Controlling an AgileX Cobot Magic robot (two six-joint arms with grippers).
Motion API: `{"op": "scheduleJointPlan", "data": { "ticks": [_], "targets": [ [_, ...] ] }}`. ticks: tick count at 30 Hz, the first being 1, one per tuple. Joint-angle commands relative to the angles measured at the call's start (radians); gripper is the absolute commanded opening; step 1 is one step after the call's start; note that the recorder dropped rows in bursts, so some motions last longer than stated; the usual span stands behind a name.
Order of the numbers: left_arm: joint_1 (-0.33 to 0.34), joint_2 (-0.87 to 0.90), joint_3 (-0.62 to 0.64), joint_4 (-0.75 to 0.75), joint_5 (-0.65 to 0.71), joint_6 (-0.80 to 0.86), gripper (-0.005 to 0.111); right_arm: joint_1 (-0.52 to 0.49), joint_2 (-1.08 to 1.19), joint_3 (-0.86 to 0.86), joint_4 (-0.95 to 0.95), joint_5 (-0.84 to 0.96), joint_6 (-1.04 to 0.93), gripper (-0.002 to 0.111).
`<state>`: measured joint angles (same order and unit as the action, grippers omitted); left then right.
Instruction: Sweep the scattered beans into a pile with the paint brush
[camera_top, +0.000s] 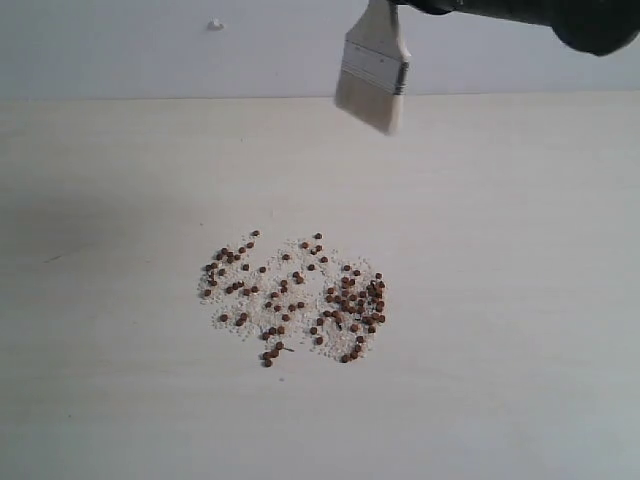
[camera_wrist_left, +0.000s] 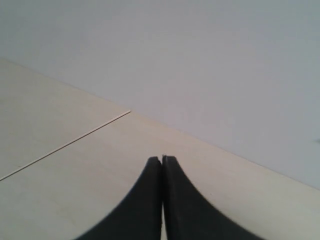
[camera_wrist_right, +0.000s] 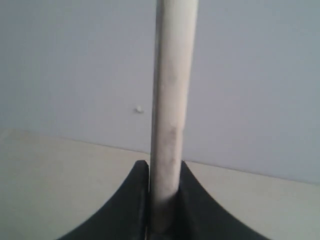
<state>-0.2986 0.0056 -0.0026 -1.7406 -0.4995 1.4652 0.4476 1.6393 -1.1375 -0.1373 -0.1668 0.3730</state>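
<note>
A pale wooden table (camera_top: 520, 330) ran back to a plain grey-white wall (camera_top: 120, 50). The right gripper (camera_wrist_right: 165, 167) was clamped on the handle of the paint brush (camera_top: 374, 72), with the bristles hanging clear of the surface near the table's far edge. The beans (camera_top: 296, 298) lay in a loose patch among whitish crumbs, down and well away from those bristles, with bare tabletop all round. The left gripper (camera_wrist_left: 162, 161) was fully closed on nothing, above bare table near a thin seam (camera_wrist_left: 65, 145).
</note>
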Motion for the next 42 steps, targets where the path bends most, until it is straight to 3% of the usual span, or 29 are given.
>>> {"op": "scheduleJointPlan", "data": {
  "ticks": [1,6,12,17,21,33,42],
  "targets": [
    [0.001,-0.006,0.003,-0.004,-0.002,-0.004,0.000,0.006,-0.001,0.093,-0.093,-0.252,0.318,0.000],
    [0.001,-0.006,0.003,-0.004,-0.002,-0.004,0.000,0.089,-0.001,0.206,0.248,-0.432,0.146,0.000],
    [0.001,-0.006,0.003,-0.004,-0.002,-0.004,0.000,0.331,0.038,0.242,0.708,-0.625,-0.236,0.000],
    [0.001,-0.006,0.003,-0.004,-0.002,-0.004,0.000,0.527,0.139,0.242,0.932,-0.851,-0.275,0.000],
    [0.001,-0.006,0.003,-0.004,-0.002,-0.004,0.000,0.615,0.229,0.203,1.049,-0.930,-0.275,0.000],
    [-0.003,-0.006,0.003,-0.004,-0.002,-0.004,0.000,0.646,0.489,-0.034,1.140,-0.897,-0.354,0.000],
    [-0.003,-0.006,0.003,-0.004,-0.002,-0.004,0.000,0.646,0.562,-0.140,1.206,-0.800,-0.389,0.000]
  ]
}}
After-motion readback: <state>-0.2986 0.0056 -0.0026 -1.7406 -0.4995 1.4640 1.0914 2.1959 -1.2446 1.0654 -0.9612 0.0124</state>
